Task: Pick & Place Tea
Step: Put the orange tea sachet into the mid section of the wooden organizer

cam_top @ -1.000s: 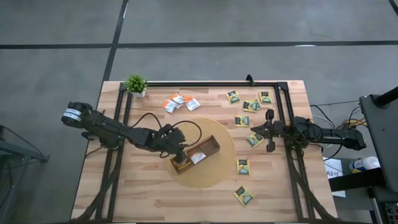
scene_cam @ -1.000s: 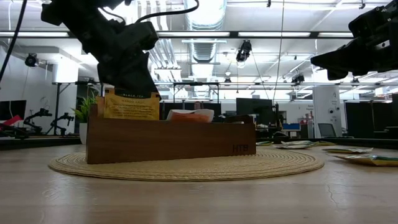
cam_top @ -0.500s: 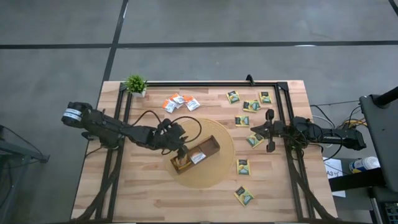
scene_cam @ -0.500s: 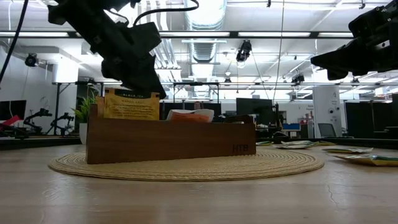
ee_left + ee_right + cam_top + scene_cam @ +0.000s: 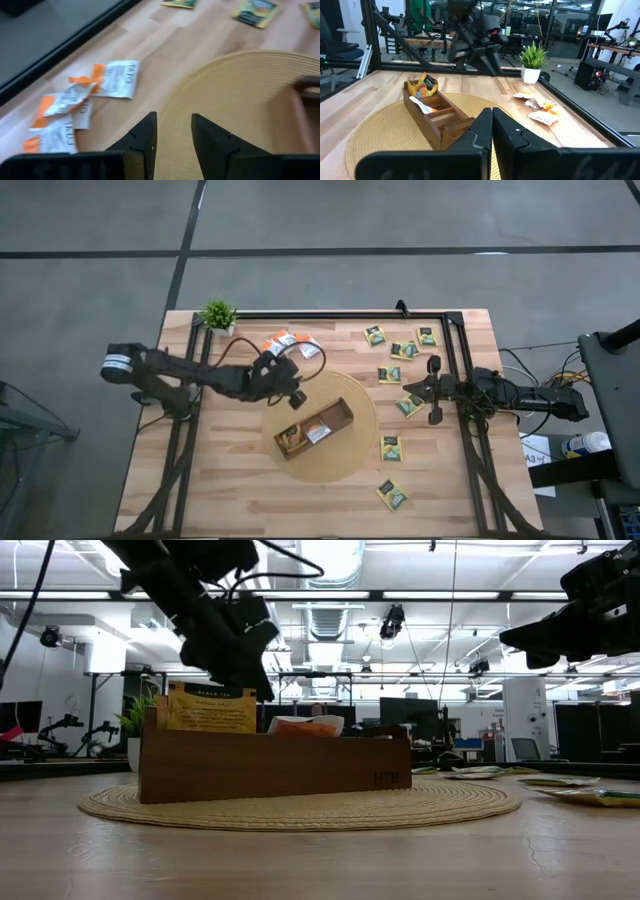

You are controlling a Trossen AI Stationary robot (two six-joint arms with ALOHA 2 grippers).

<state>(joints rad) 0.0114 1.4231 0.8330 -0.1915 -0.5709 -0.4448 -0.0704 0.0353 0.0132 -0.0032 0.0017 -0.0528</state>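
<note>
Done: two tea sachets sit in the wooden tray, beside the left gripper.
Left gripper: part-open, empty, near white-and-orange sachets.
Right gripper: closed, empty, beside green sachets.
Left: roughly a dozen loose.

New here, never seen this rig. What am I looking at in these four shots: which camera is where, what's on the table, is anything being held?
Two robot arms work at a wooden table. One camera looks straight down, one sits at table height, and one rides on each wrist.

A round woven mat carries a long wooden tray with tea sachets in it: a yellow one stands upright at one end. Loose white-and-orange sachets lie near a small potted plant; dark green ones are scattered on the right side.

The left gripper hovers between the tray and the white-and-orange sachets, its fingers apart with nothing between them. The right gripper waits shut at the table's right, holding nothing.
</note>
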